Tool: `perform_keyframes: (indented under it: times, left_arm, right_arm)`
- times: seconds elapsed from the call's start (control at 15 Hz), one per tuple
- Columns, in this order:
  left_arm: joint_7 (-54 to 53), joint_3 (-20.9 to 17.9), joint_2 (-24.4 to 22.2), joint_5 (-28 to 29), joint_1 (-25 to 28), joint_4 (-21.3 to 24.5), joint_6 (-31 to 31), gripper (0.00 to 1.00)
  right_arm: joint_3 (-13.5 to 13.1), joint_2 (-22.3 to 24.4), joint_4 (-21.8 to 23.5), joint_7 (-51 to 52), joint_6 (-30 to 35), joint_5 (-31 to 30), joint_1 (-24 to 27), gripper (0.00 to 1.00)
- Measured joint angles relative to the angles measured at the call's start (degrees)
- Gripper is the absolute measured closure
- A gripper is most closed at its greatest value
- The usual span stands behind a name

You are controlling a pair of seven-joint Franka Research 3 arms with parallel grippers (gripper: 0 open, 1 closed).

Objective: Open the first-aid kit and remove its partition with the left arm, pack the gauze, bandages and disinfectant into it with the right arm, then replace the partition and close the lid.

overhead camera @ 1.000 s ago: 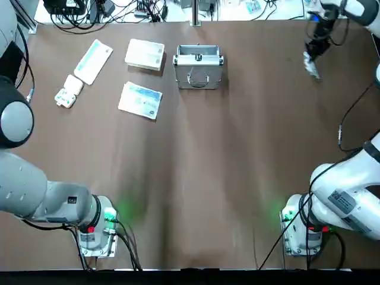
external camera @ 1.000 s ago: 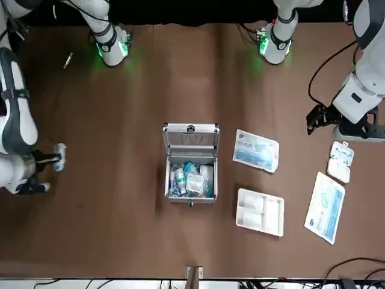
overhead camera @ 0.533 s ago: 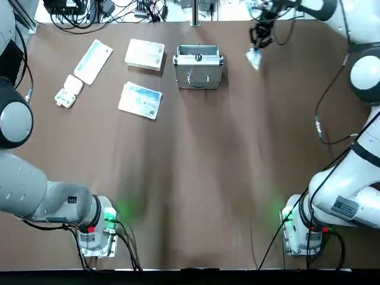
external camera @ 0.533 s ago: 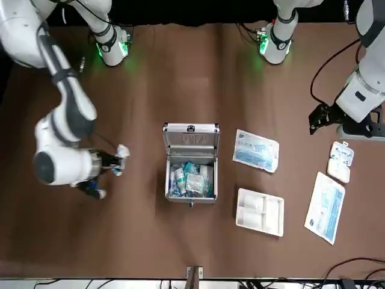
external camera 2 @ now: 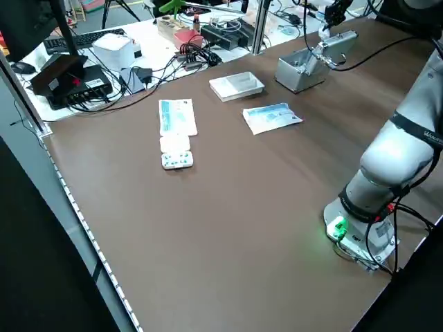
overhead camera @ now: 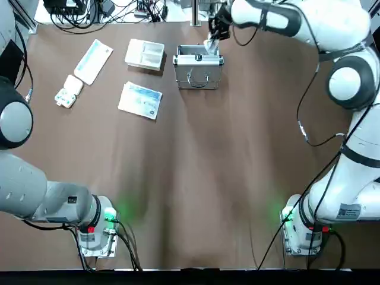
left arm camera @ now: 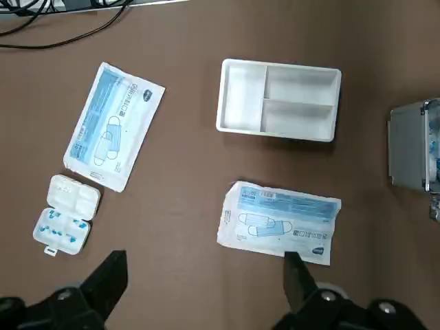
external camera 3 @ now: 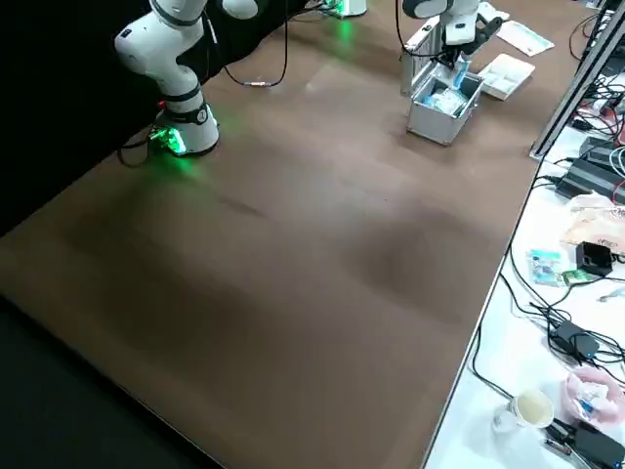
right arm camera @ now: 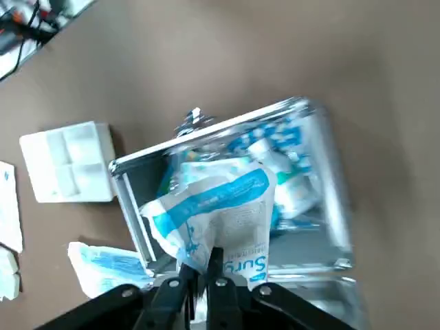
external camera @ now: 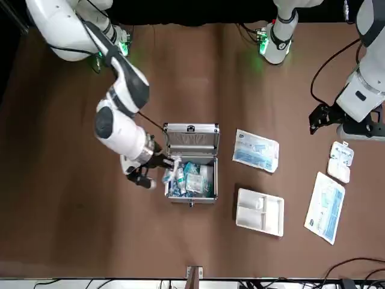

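Right arm: stretched across the table, bent at the elbow, wrist over the open first-aid kit (external camera: 190, 174). Right gripper (right arm camera: 203, 276): fingers pinched on a white-and-blue gauze packet (right arm camera: 216, 213), held above the case's interior; possibly touching the contents, view unclear. Lid (external camera: 191, 138): raised, upright behind the case. Case holds blue-and-white packets.

Partition (external camera: 260, 211): a white divided tray on the table, beside the case.

Left gripper (left arm camera: 199, 289): fingers spread, holding nothing, high above the mask packets (left arm camera: 278, 221).
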State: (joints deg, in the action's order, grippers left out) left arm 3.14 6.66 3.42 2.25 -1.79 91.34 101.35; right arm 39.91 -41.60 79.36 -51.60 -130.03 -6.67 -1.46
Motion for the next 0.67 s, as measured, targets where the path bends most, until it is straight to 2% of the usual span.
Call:
perform_keyframes:
  times: [0.07,0.2,0.33,0.47,0.67]
  left_arm:
    - [-0.47,0.0,0.0,0.0,0.0,0.03,0.0,0.0]
    - [-1.37,0.0,0.02,0.0,0.0,0.23,0.0,0.0]
    - [-1.65,0.0,0.09,0.0,0.0,0.34,0.0,0.0]
    - [-1.77,0.0,0.14,0.0,0.0,0.44,-0.02,0.0]
    - [-1.8,-0.02,0.19,0.0,0.01,0.55,-0.02,0.0]
  right_arm:
    - [-1.58,-1.02,0.02,0.0,-2.92,0.0,-2.53,0.92]
    - [-6.82,-2.51,0.01,0.0,-8.88,0.0,-8.67,0.92]
    - [-11.46,-3.31,-0.05,0.01,-11.7,0.0,-13.65,0.92]
    - [-12.8,-3.96,-0.08,0.04,-12.03,0.0,-15.39,0.92]
    - [-13.12,-4.4,-0.09,0.3,-12.03,0.0,-15.64,0.89]
